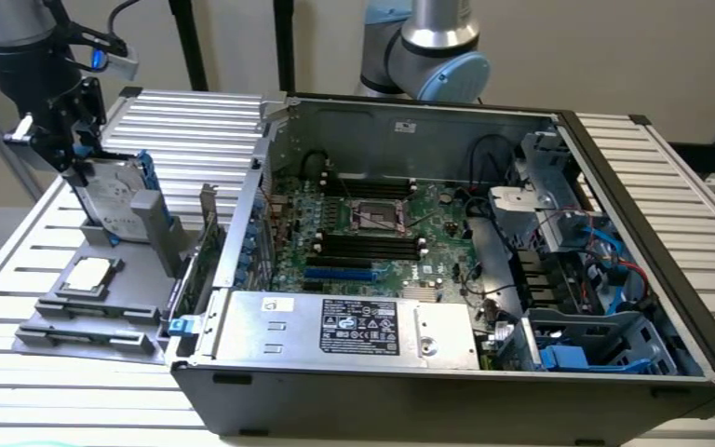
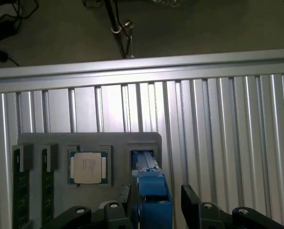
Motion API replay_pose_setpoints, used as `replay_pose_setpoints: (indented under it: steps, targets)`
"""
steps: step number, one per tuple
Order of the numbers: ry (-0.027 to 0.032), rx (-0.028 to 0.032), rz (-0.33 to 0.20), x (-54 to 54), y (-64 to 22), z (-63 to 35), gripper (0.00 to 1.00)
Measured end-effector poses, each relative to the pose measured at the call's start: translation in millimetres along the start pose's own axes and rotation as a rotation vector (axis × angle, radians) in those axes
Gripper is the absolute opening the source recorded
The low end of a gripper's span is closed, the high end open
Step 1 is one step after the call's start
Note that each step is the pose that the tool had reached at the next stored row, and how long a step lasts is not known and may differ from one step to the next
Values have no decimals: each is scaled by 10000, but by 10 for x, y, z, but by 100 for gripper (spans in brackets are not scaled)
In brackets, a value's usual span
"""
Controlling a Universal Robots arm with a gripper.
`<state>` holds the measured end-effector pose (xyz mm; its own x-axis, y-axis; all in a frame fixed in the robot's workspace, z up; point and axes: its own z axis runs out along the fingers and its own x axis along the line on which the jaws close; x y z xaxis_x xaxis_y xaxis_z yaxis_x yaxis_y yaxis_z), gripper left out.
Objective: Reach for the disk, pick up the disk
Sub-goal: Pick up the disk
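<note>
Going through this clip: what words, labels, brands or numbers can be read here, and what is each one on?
No text can be read word for word.
Black label on the power supply: print too small.
White sticker beside it: too small.
Face of the disk: blurred.
Print on the processor chip: blurred.
Sticker on the computer case's back wall: too small.

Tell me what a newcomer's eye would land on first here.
The big open computer case dominates the exterior view's middle and right, its green motherboard laid bare. On the exterior view's left, the disk stands upright in a grey holder, with the arm's tool straddling its top edge, fingers open on either side.
</note>
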<state>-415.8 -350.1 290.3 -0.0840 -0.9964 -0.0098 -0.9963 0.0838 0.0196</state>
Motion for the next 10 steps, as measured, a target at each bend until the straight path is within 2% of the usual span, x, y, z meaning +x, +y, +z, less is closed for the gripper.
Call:
replay_pose_setpoints:
  steps: [9, 10]
  targets:
    - [-1, 10, -20, 0, -2, 1, 54]
    - [-1, 13, -23, 0, -2, 2, 52]
